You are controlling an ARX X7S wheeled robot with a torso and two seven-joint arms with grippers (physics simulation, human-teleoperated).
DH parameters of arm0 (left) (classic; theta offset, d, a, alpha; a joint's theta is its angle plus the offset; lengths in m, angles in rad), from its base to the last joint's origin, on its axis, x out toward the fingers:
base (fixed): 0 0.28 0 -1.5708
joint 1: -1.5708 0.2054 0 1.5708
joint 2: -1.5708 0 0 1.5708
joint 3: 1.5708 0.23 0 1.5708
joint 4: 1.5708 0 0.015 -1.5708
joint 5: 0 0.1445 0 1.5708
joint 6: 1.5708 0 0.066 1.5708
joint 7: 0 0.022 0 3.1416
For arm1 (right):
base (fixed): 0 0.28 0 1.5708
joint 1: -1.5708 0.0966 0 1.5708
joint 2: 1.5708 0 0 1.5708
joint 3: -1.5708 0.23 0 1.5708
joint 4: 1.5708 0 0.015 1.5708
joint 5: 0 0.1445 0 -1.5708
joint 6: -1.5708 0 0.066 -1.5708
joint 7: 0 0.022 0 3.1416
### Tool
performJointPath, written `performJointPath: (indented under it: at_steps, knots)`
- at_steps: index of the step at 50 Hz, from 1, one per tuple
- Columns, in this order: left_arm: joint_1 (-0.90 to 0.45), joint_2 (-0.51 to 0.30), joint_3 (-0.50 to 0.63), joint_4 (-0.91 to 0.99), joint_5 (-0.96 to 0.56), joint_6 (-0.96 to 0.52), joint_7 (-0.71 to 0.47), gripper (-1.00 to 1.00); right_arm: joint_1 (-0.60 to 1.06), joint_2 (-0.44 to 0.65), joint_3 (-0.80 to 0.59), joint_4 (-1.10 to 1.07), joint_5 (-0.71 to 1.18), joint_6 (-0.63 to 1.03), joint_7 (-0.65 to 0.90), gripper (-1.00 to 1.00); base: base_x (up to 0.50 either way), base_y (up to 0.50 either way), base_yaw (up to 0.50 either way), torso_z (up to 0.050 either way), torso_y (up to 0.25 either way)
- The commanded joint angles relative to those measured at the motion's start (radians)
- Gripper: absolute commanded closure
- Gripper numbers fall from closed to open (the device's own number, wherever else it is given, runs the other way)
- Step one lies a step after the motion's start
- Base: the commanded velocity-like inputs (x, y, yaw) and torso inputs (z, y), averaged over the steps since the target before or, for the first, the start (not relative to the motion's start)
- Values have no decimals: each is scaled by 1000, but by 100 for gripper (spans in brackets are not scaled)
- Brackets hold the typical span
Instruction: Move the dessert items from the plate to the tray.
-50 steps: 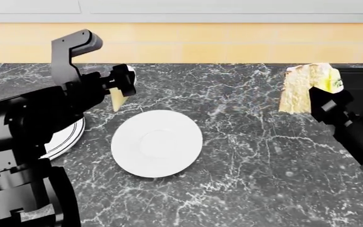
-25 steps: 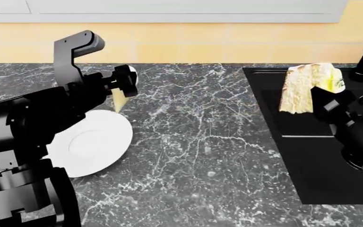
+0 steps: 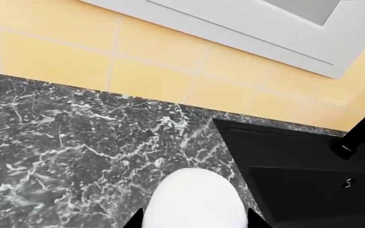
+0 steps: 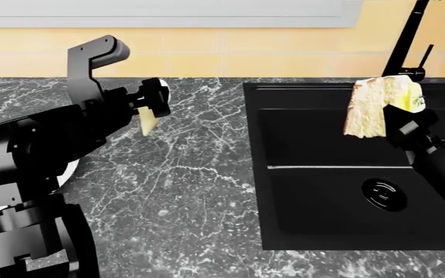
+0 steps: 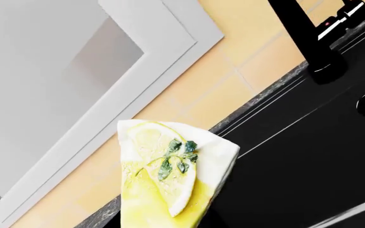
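My right gripper [image 4: 398, 119] grasps the cake [image 4: 371, 108] high over the sink [image 4: 338, 174], at about 2 o'clock. My left gripper [image 4: 150, 107] pinches the cone [image 4: 148, 121] at 10 o'clock. I can't see the tray. If I bump or let go, the cake could fall into the sink.

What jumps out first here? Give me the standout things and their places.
The cake wedge, with a lemon slice and green sprig on its yellow top, is held in the air by the right claw above the black sink basin. At the left, the left claw holds the pale cone-shaped pastry over the marbled dark countertop. A black faucet rises behind the sink.
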Motion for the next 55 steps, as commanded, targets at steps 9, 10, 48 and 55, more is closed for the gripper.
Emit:
performJointPath:
  at_steps: [9,10,48,55]
  knots:
    - [3,3,5,-1,-22,5,-18,100,-7,4,15,-4,-7,-2,-14,100,0,-500,0,0,1]
    - [2,3,4,0,-23,5,-19,100,-6,4,16,-5,-7,-1,-13,100,0,-500,0,0,0]
    - [0,0,14,-23,-50,29,-42,100,-2,-4,10,13,-16,-4,-25,100,0,-500,0,0,0]
    - [5,0,13,-26,-54,33,-49,100,-2,-3,8,16,-16,-1,-30,100,0,-71,0,0,0]
